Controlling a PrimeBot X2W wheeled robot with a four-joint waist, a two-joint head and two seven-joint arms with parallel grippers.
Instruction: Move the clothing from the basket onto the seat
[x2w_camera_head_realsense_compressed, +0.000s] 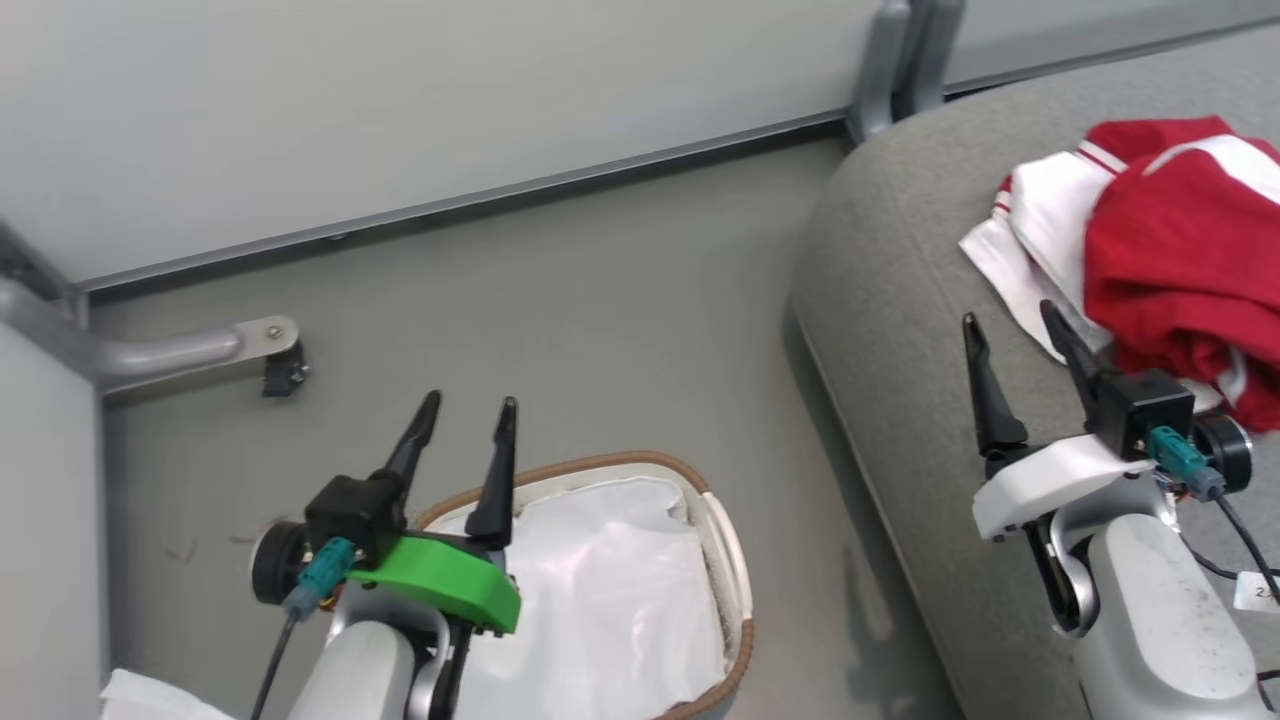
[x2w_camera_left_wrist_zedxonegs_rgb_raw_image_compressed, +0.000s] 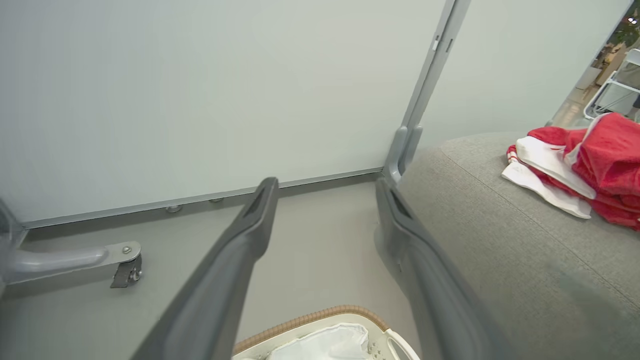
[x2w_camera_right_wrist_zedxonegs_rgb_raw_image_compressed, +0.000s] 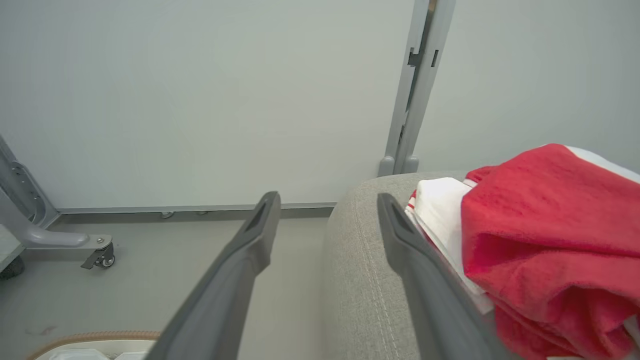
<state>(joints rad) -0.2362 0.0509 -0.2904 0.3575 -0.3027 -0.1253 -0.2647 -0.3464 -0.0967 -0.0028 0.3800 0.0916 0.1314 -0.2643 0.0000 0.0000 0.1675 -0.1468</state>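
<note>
The clothing (x2w_camera_head_realsense_compressed: 1180, 250) lies in a red and white heap on the seat (x2w_camera_head_realsense_compressed: 900, 300), at the far right of the scene; one red piece is bunched on top, with white panels spread under it toward the left. My right hand (x2w_camera_head_realsense_compressed: 1008, 315) hovers over the seat just near of the heap, its two fingers spread wide with nothing between them; the right finger stands just beside the white edge of the cloth. The basket (x2w_camera_head_realsense_compressed: 735, 560) sits on the floor (x2w_camera_head_realsense_compressed: 560, 330) to the left of the seat, showing its crumpled white liner (x2w_camera_head_realsense_compressed: 600, 580). My left hand (x2w_camera_head_realsense_compressed: 471, 400) hangs over the basket's left rim, fully open and holding nothing. A pale wall panel (x2w_camera_head_realsense_compressed: 400, 100) runs along the far side; a caster (x2w_camera_head_realsense_compressed: 283, 370) sits at the far left.
</note>
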